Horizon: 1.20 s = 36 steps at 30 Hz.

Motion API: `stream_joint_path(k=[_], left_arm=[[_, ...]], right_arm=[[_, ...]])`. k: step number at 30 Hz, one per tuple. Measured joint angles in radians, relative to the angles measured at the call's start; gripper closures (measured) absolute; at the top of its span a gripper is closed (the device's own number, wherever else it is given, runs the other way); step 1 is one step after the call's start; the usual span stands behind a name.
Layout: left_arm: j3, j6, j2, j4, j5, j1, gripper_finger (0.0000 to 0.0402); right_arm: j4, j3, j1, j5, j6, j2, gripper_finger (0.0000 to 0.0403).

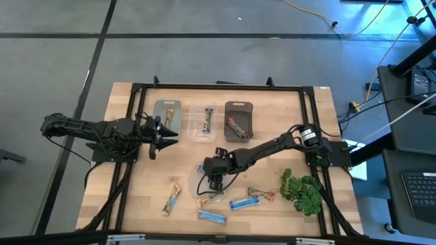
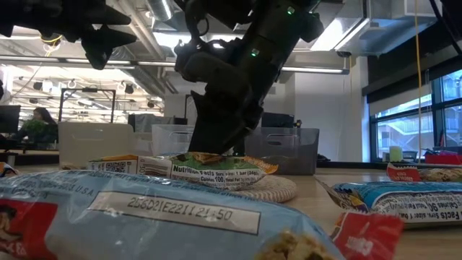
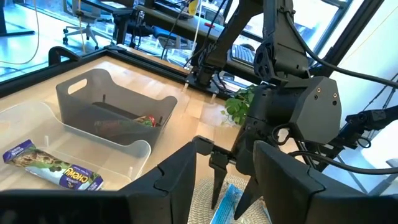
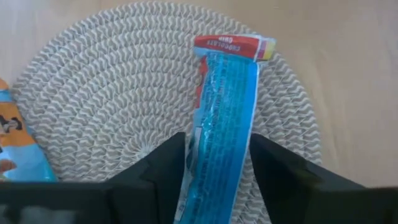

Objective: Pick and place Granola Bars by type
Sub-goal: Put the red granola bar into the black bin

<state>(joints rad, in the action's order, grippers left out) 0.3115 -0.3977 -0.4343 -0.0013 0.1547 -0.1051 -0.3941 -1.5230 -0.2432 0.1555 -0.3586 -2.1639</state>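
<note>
A bright blue granola bar with a red end lies flat on the round woven mat. My right gripper points down over the bar, open, with one finger on each long side; it also shows in the high view. My left gripper hovers open near the far-left bins, holding nothing. Other bars lie on the near table: a gold-tan one, two blue ones, a green-red one and one more at the mat's near edge. My right gripper straddles the blue bar's half away from the red end from above, fingers pointing down and set across the bar's width. Its fingers stand right at the wrapper's long edges; whether they touch cannot be told. The bar rests flat on the mat.
Three bins stand at the far side: a grey one with a bar, a clear one with a bar, and a dark grey one holding a green-red bar. A leafy plant sits near right. A black frame borders the table.
</note>
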Motion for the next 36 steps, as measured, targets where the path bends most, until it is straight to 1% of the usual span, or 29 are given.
stream_joint_path(k=[10,23,29,31,36], left_arm=[[0.0,0.0,0.0,0.0,0.0,0.0,0.0249],[0.0,-0.003,0.0,0.0,0.0,0.0,0.0248],[0.0,-0.004,0.0,0.0,0.0,0.0,0.0245],[0.0,-0.004,0.0,0.0,0.0,0.0,0.0245],[0.0,-0.004,0.0,0.0,0.0,0.0,0.0245]], right_arm=[[-0.001,0.0,0.0,-0.019,-0.002,0.0,0.0264],[0.0,0.001,0.0,-0.018,-0.003,0.002,0.034],[0.001,0.001,0.0,-0.02,-0.004,0.005,0.0346],[-0.005,0.002,0.001,-0.04,-0.007,0.016,0.0347],[-0.012,0.002,0.015,-0.053,-0.076,0.089,0.0348]])
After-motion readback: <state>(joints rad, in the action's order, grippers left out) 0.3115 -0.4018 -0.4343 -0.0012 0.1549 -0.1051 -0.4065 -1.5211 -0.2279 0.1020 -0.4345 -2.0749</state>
